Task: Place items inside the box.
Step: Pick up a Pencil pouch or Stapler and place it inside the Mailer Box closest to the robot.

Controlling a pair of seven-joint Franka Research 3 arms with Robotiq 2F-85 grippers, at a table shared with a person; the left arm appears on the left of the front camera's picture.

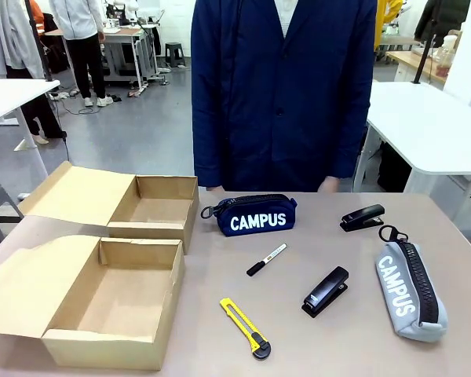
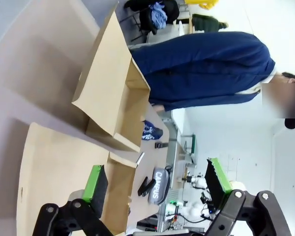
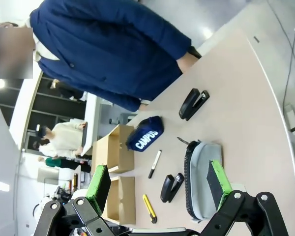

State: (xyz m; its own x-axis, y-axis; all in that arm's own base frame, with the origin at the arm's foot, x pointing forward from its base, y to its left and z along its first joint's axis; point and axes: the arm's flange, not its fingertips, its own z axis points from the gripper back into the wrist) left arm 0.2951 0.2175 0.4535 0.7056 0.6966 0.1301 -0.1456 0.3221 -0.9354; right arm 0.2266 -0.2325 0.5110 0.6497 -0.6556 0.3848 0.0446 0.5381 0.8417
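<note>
Looking across the table (image 1: 353, 353) from the front camera, I find all the items lying on the top, outside the boxes. Two open cardboard boxes sit at my left: the near box (image 1: 114, 302) and, just behind it, the far box (image 1: 153, 212), each with its lid folded out to the left.

The navy pouch (image 1: 255, 216) lettered "CAMPUS" lies just beside the far box, in front of the person (image 1: 282, 94) in a dark blue coat. The white marker (image 1: 267, 259) with its black cap lies near the pouch on my side, and the yellow-black utility knife (image 1: 245, 317) lies nearer me again. The near stapler (image 1: 326, 291) rests right of the knife; the far stapler (image 1: 362, 217) sits towards the far right edge. The grey pouch (image 1: 410, 289) lies lengthways at the right, apart from both staplers.

The left gripper (image 2: 155, 169) has its jaws spread wide with nothing between the green pads — it is held back short of the boxes. The right gripper (image 3: 157, 167) is likewise fully spread and holds nothing; it is held back short of the grey pouch, though the wide lens makes height hard to judge.
</note>
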